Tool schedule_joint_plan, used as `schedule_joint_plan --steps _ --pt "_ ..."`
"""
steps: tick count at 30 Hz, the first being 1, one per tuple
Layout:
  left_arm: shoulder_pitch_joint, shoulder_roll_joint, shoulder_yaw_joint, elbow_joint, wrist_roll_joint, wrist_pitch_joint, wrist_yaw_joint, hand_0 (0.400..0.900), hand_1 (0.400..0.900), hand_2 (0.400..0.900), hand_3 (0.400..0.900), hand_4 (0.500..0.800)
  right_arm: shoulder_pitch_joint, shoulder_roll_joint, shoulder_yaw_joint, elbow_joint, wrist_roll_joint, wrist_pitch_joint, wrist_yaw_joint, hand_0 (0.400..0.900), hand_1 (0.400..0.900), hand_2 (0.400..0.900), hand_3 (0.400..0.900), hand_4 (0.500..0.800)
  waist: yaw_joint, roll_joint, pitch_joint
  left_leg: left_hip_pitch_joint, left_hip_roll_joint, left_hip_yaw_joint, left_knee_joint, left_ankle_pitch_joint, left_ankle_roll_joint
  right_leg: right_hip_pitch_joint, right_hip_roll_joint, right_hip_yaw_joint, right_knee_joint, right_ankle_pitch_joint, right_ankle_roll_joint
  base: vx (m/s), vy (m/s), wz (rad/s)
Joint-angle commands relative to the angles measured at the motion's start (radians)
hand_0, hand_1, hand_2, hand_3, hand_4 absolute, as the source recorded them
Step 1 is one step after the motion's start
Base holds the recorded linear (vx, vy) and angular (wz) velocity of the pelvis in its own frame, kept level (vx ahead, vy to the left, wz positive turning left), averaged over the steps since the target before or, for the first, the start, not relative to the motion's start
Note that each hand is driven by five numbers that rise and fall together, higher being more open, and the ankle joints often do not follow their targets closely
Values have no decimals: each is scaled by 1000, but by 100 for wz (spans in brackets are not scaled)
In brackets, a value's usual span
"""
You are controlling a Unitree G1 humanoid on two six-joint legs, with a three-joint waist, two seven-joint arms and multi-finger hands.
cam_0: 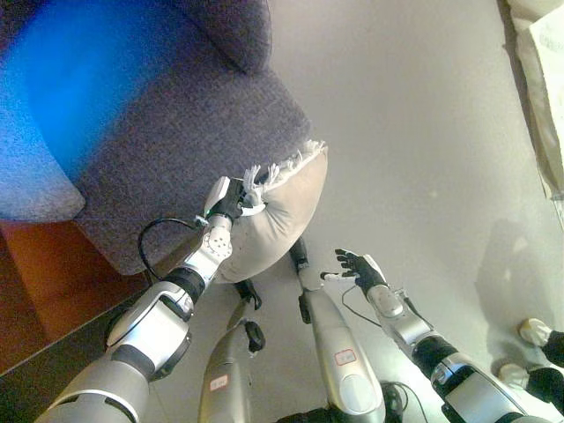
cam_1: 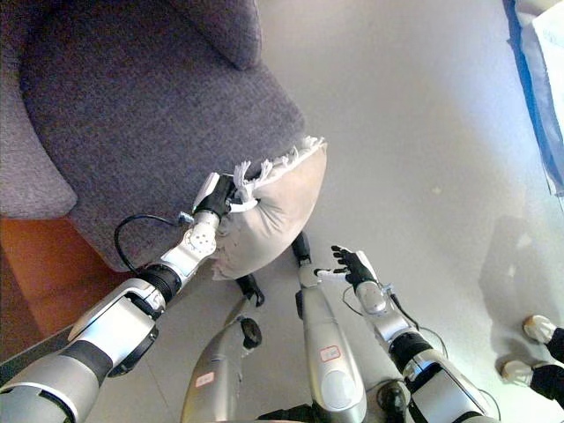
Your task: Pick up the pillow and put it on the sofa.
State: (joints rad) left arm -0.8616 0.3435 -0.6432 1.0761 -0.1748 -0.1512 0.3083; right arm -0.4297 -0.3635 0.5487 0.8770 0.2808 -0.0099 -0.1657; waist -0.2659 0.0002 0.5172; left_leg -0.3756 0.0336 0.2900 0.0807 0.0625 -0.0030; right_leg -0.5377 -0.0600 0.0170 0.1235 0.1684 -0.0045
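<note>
A beige pillow (cam_0: 282,211) with a white fringe hangs from my left hand at the front edge of the grey sofa (cam_0: 167,132), its top at seat height. My left hand (cam_0: 231,201) is curled on the pillow's upper left edge by the fringe and holds it. My right hand (cam_0: 357,267) is open and empty, low to the right of the pillow, apart from it. Both hands also show in the right eye view, the left (cam_1: 218,199) on the pillow (cam_1: 273,211) and the right (cam_1: 352,264) free.
The grey floor (cam_0: 414,132) spreads to the right of the sofa. A brown wooden strip (cam_0: 44,273) runs below the sofa on the left. A pale piece of furniture (cam_0: 542,88) stands at the right edge. A person's shoes (cam_0: 533,352) show at the lower right.
</note>
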Motion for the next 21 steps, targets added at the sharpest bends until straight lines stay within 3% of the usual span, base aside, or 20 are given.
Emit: schedule_joint_plan --steps 1,4,14,21 --pt "-25 15 50 -102 -46 -98 -6 400 400 400 400 500 49 -1 -39 60 9 2 35 900 900 900 900 800 41 -15 3 -4 60 -67 125 -83 -74 30 -47 -6 64 -95 105 74 23 11" --pt "27 4 51 -134 -65 -100 -30 400 400 400 400 500 71 6 -61 148 -2 19 79 900 900 900 900 800 59 -6 -2 72 55 -77 104 -87 -71 110 -54 -19 52 -104 103 87 20 14" --pt "190 8 52 -243 -16 -86 -111 400 400 400 400 500 227 12 -122 256 -41 -2 144 900 900 900 900 800 96 12 -158 238 40 -92 -11 -71 -65 302 -50 -56 -33 -129 104 118 32 10" --pt "239 63 58 -404 -68 -25 -176 400 400 400 400 500 292 17 -145 283 -73 -4 172 900 900 900 900 800 120 26 -258 335 29 -119 -27 -92 -51 428 -52 -73 -52 -165 99 121 36 13"
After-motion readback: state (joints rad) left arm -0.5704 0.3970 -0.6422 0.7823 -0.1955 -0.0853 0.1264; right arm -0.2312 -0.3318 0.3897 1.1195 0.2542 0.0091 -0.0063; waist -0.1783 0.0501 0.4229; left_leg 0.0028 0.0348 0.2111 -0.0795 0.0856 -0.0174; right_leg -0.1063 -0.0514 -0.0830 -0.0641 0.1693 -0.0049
